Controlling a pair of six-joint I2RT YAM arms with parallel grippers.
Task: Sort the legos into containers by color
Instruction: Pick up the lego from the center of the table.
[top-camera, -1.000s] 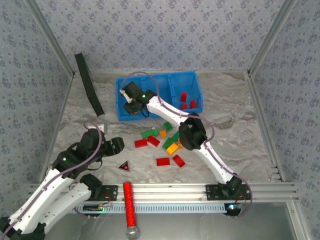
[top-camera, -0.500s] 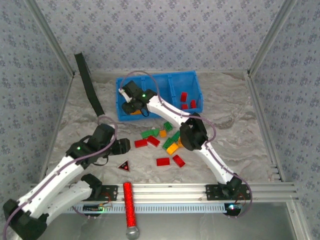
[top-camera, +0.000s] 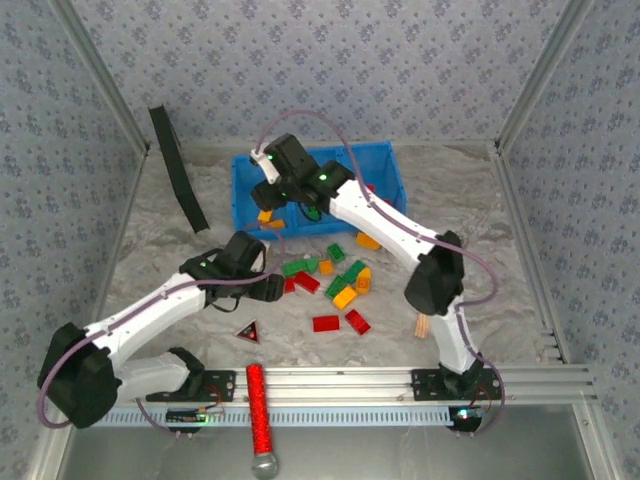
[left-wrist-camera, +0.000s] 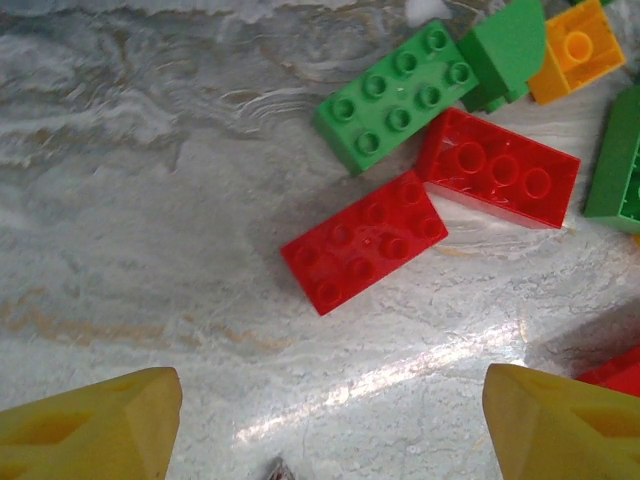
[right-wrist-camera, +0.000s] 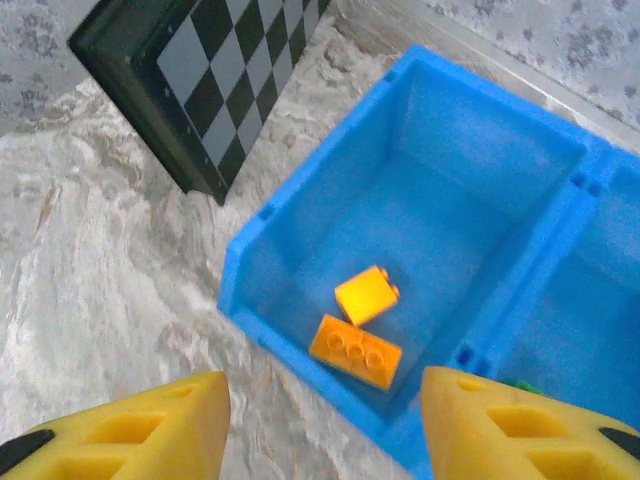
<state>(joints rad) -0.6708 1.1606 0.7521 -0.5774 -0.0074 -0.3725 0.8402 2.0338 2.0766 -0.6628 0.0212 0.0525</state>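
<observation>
The red lego (left-wrist-camera: 365, 240) lies flat on the counter (left-wrist-camera: 150, 200), studs up. In the left wrist view its long axis runs from 8 to 2 o'clock. A second red brick (left-wrist-camera: 498, 180) sits just beside its 2 o'clock corner, and a green brick (left-wrist-camera: 395, 95) is near at 12. The left tool (left-wrist-camera: 330, 410) hangs at its 6 o'clock, spread wide and empty, clearly the nearer one. A grab probably calls for a wrist turn to span the short sides. The right tool (right-wrist-camera: 320, 430), parted and empty, hovers over the blue bin (right-wrist-camera: 245, 265), well away, above two orange bricks (right-wrist-camera: 355, 352) in the end compartment.
</observation>
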